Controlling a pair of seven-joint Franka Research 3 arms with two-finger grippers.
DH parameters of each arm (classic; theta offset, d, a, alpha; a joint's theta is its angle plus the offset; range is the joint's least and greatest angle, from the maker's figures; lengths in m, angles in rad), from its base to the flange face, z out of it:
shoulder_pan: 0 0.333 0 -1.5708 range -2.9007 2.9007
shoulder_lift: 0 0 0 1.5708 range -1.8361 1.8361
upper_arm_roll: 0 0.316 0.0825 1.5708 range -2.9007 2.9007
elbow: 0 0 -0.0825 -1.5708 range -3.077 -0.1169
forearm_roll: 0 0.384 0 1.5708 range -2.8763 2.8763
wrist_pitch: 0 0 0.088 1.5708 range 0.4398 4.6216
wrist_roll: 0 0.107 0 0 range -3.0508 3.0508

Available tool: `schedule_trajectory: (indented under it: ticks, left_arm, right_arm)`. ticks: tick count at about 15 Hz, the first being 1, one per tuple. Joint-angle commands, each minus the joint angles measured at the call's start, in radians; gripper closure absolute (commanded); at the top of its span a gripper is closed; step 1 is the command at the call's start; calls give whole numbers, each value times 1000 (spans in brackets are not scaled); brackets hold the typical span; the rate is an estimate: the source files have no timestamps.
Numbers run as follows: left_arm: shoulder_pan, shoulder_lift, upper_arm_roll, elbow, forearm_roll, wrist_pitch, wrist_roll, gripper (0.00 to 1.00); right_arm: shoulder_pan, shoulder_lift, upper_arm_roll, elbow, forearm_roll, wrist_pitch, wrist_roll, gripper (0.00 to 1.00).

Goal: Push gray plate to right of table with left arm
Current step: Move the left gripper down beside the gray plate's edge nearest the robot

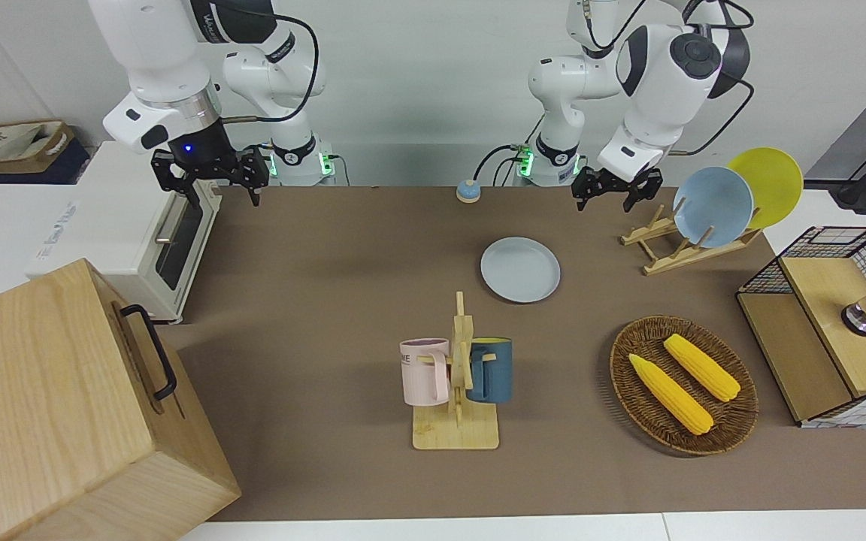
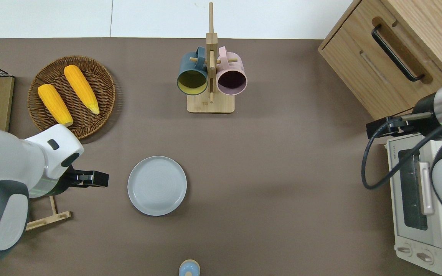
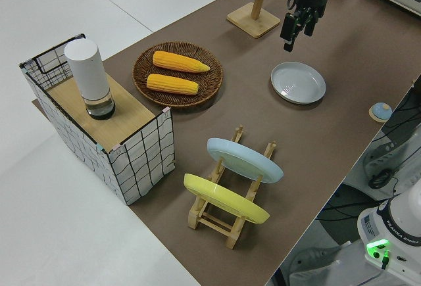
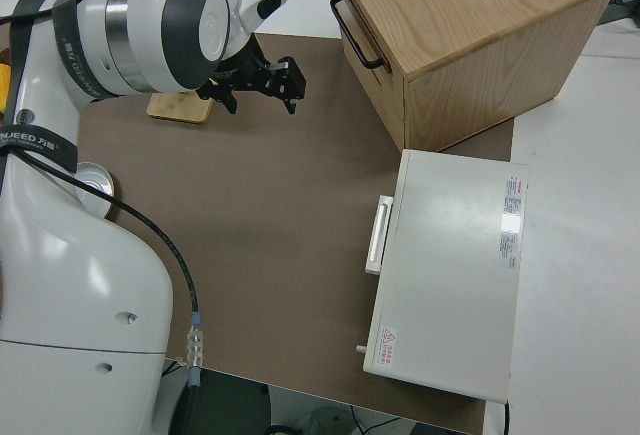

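Your gray plate [image 2: 157, 185] lies flat on the table [image 2: 282, 161], nearer to the robots than the mug rack [image 2: 210, 76], with bare brown surface all around its rim. Your left hand [image 2: 98, 178] hangs in the air just beside the plate, toward the wicker basket [image 2: 102, 88], fingers apart and empty. The right arm is parked.

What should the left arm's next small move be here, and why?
Probably lower the left gripper to table height beside the gray plate. It hangs in the air toward the left arm's end of the table, apart from the plate, so a push toward the right arm's end can follow. The right arm is parked.
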Motion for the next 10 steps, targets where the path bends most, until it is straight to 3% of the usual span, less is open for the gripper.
schedule_trajectory:
  ticks: [1,10]
  left_arm:
    - [-16,-84,4,-168,-32,137,-11,7]
    - [-42,-93,4,-336,-34,338,-20,7]
  right_arm:
    - [-1,-6,0,1,7,-11,3,17]
    - [-1,-6,0,1,7,-11,3,17]
